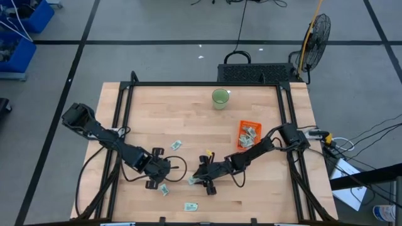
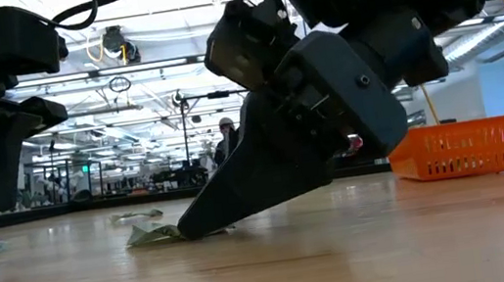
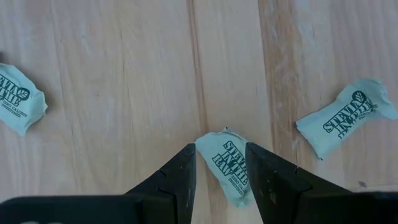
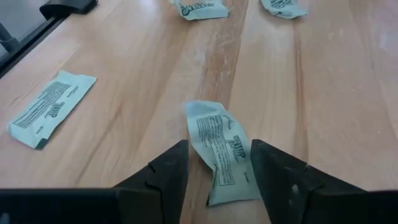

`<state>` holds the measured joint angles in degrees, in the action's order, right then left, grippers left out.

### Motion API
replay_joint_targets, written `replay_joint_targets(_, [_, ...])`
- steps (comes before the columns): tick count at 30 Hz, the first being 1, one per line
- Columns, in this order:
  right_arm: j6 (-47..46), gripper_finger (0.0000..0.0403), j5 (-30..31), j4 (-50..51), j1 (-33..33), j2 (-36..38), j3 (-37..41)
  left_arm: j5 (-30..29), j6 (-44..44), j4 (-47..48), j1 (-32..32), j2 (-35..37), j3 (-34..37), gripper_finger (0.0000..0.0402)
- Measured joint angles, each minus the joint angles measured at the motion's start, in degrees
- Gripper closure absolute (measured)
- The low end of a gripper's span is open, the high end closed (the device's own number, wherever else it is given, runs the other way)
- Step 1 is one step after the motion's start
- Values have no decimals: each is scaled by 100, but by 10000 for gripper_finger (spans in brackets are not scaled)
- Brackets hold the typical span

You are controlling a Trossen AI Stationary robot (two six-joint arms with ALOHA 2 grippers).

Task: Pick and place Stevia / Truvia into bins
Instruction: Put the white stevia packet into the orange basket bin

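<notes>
Both claws are near the worktop's front edge, each spread apart at a sachet: left claw (image 3: 219, 180) still above it, right claw (image 4: 217, 177) down around it. The sachets look light and crumply, so pinch the middle

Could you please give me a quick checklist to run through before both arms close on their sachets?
1. Right tool straddles a sachet: ok, open, one finger on each side.
2. Left tool straddles its sachet: not yet, still above it, open.
3. Right fingertips down at the table: ok in the low view.
4. Neighbouring sachet outside the left fingers: ok, apart.
5. Orange bin has room: ok, it holds a few sachets.
6. Green cup off the path to the bin: ok, it stands beyond the bin.
</notes>
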<state>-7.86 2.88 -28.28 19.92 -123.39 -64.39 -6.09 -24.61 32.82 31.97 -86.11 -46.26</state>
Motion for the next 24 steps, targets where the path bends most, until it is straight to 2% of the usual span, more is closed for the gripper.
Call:
replay_joint_targets(10, [-17,346,2,-79,-115,39,126,-2,-141,-2,0,0,0,257])
replay_joint_targets(14, [165,384,4,277,-120,316,140,-2,-147,-1,0,0,0,257])
replay_joint_targets(18, [270,394,351,1466,-113,1083,156,-2,-170,0,0,0,0,257])
replay_joint_targets(24, [-186,374,1833,4111,25,2841,142,-2,-222,0,0,0,0,257])
